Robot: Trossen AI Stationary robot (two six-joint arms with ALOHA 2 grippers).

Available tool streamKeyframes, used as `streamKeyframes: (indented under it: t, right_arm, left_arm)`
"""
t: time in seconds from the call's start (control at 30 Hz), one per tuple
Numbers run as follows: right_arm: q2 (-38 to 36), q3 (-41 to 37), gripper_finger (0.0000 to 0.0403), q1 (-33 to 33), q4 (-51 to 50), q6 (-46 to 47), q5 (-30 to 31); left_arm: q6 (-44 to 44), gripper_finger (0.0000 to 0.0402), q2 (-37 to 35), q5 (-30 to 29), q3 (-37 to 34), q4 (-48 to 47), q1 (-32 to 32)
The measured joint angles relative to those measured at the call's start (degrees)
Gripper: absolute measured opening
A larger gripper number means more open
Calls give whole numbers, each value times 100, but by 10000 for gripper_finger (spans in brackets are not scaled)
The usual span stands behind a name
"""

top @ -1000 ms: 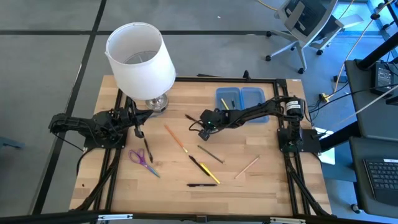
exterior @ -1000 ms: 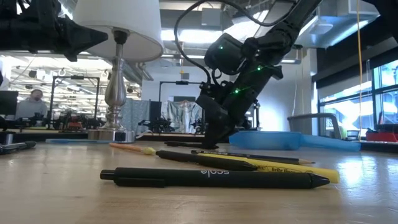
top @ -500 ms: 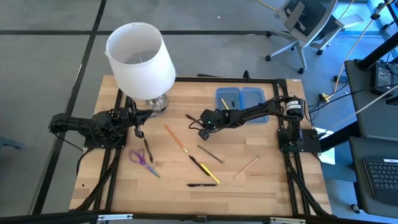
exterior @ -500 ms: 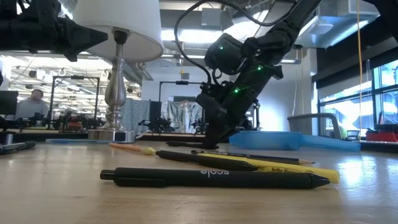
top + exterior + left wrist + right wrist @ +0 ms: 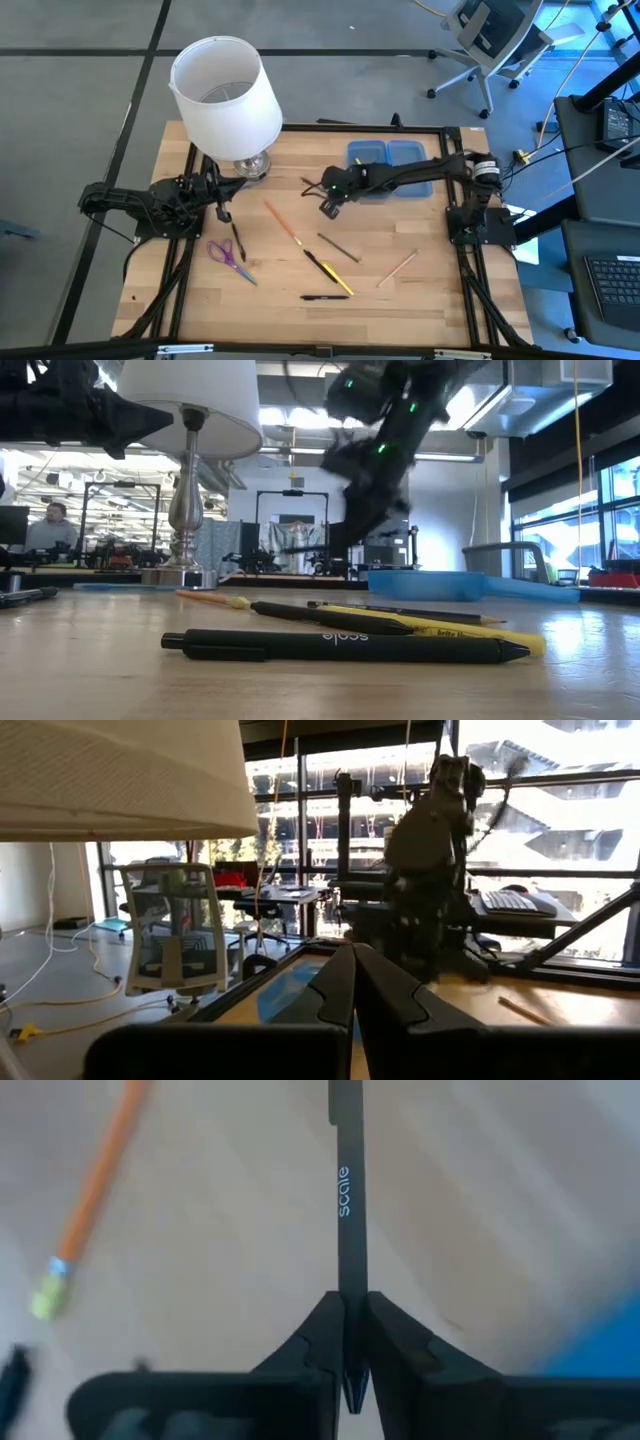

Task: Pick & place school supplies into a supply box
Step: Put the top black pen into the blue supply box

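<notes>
Carrying went best slow & level toward the translucent blue plastic pencil case (image 5: pixel 388 157), then release over a tray, I'd judge. High view: right tool (image 5: pixel 327 205) hung above the wooden desk (image 5: pixel 400 300), near the case's left edge; left tool (image 5: pixel 222 213) waited by the lamp base. Low view: right tool was raised off the desk. Right wrist view: tool (image 5: pixel 348 1342) was clenched on a thin black pen w/ "scale" lettering (image 5: pixel 345 1200), shaft poking fwd between the fingers.
</notes>
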Motion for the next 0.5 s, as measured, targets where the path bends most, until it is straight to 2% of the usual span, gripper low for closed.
streamKeyframes:
  t: [0.13,0.27,0.37,0.5]
  right_arm:
    - [-644,8,39,-112,-1259,255,717]
    - [-1362,-417,40,-244,-2175,1080,1233]
    - [-1792,-1048,40,-292,-2064,1662,1321]
    - [-2028,-1918,41,-336,-957,2120,1063]
  left_arm:
    - [-205,4,0,12,0,-4,0]
    - [-229,4,2,13,0,-31,0]
    - [-229,4,4,-5,0,-42,0]
    - [-227,4,4,-59,0,-42,0]
